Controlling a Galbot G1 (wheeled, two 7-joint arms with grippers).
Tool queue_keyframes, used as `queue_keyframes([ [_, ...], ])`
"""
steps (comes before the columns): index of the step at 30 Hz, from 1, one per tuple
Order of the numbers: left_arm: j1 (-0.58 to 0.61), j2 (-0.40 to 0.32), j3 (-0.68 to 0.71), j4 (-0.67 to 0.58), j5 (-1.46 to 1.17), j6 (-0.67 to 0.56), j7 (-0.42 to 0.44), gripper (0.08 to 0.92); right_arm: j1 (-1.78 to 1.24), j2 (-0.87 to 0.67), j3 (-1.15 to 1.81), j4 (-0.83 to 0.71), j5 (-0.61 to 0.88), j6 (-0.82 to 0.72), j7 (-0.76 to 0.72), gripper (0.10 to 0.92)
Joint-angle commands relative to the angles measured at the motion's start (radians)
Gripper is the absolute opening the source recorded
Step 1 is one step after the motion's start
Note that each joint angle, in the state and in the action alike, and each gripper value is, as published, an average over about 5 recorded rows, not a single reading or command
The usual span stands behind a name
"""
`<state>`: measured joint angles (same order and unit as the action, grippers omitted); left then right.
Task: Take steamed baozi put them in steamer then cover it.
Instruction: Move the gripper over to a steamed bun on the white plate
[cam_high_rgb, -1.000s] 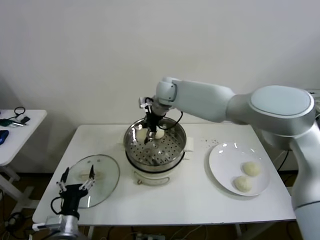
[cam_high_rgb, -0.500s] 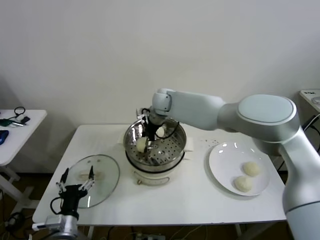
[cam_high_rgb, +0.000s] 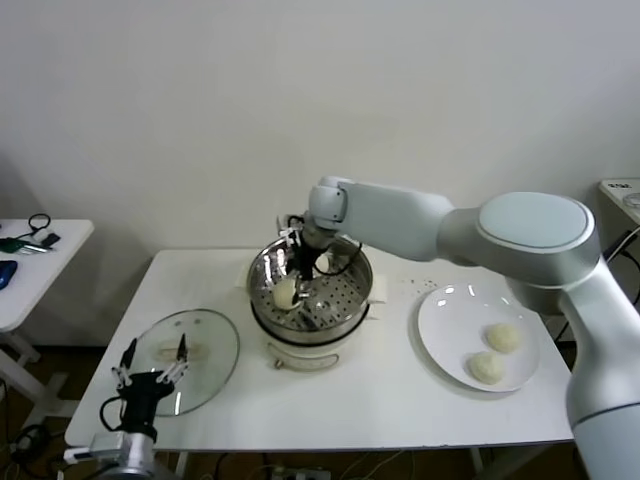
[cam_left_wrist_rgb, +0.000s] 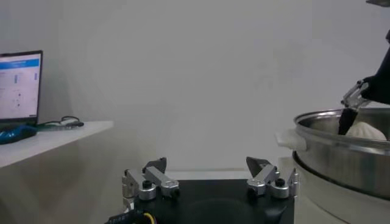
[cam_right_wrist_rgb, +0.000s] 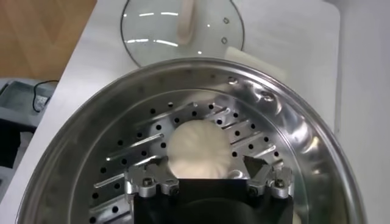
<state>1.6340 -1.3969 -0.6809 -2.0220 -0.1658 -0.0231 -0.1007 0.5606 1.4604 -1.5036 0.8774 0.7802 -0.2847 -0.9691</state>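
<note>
At the table's left end the left gripper (cam_high_rgb: 152, 365) hangs low by the front edge, its black metal-tipped fingers spread with nothing between them. Just beyond it the round clear glass cover (cam_high_rgb: 186, 359) lies flat on the smooth white table (cam_high_rgb: 380, 395), metal-rimmed, with a cream bar handle (cam_right_wrist_rgb: 187, 18) across its middle.

At mid-table stands the steamer (cam_high_rgb: 310, 296), a shiny stainless basket with a perforated floor on a cream-white pot base. The right gripper (cam_right_wrist_rgb: 208, 181) reaches down into it, fingers parted wide on either side of a smooth, round, cream-white baozi (cam_right_wrist_rgb: 199, 150) that rests on the perforated floor; the fingers are not closed on it. A second bun (cam_high_rgb: 320, 264) shows behind the gripper, toward the basket's far wall.

To the right, a flat round white plate (cam_high_rgb: 445, 325) carries two more dough buns (cam_high_rgb: 502, 338), one nearer the front rim (cam_high_rgb: 487, 368).
</note>
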Motion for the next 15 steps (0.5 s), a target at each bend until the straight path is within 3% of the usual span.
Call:
queue_keyframes([
  [1,0.003,0.001,0.0,-0.002,0.001,0.001,-0.001,0.823,0.104,-0.135,-0.002,0.142,-0.005,0.005,-0.03,0.823],
  [8,0.01,0.004,0.003,-0.005,0.003,0.001,-0.001,0.823,0.226,-0.389,-0.034,0.316,-0.025,0.018,-0.085,0.823],
  [15,0.021,0.007,0.001,-0.015,0.003,0.003,0.0,0.823,0.261,-0.631,-0.055,0.448,-0.14,0.018,-0.094,0.823],
])
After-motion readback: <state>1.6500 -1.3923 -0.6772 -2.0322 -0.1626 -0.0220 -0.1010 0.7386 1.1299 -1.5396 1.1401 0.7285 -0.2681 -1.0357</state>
